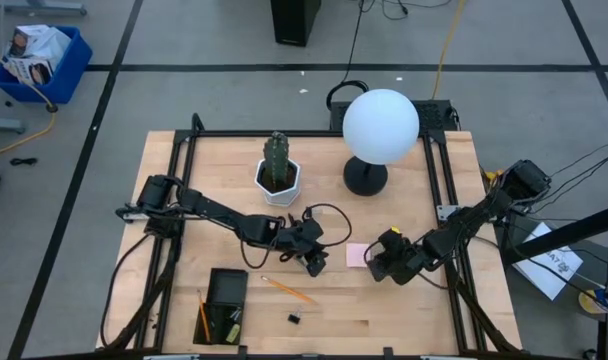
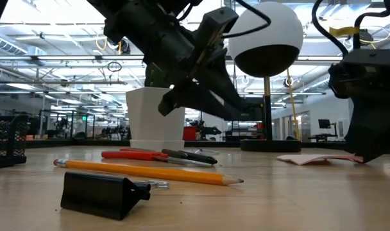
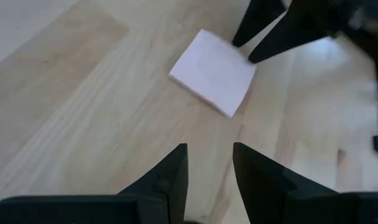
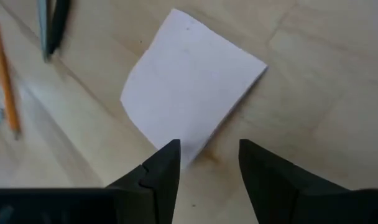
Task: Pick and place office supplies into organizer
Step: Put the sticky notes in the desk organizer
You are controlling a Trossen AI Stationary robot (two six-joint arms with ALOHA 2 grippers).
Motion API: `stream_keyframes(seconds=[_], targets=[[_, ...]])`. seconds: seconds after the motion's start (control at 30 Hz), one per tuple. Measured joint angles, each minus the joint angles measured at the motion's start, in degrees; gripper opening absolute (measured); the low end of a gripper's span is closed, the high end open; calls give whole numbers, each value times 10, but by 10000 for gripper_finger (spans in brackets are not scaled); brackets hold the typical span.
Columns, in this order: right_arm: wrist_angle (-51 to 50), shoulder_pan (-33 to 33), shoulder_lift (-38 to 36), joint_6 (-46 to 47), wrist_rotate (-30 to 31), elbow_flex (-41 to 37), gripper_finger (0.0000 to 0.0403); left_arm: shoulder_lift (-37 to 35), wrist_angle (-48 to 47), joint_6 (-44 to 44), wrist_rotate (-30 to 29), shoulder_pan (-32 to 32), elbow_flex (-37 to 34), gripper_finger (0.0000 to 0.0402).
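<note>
Sticky pad [image 4: 192, 84], flat on tabletop [image 1: 404, 310] at centre frame: right claw [image 4: 207, 158] spread at its near edge, should straddle squarely before pinching; left claw [image 3: 209, 165] spread nearby.

Floor [image 1: 184, 40]: grey, dark tape lines crossing it.
Counter [image 1: 384, 310]: pale wood, sitting mid-room.
Far left: blue bin [image 1: 39, 60] resting on floor.
Ceiling lights [image 2: 47, 38]: glowing behind.

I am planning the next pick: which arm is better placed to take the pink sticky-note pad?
Probably the right. Its end effector is open directly at the edge of the pink sticky-note pad; the left end effector is farther away.
</note>
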Motion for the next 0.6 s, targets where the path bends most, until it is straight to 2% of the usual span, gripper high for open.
stream_keyframes(seconds=[0.1, 0.37, 0.5, 0.6], targets=[[29, -10, -4, 16, -4, -17, 157, 0, -5, 16, 9, 0, 0, 131], [201, -38, -2, 15, -21, -75, 157, 14, 4, 32, 13, -1, 0, 131], [211, -45, -2, 16, -28, -82, 157, 36, 25, 20, 18, 2, -1, 131], [211, -48, -2, 13, -28, -82, 157, 52, 57, -7, 55, 12, 0, 131]])
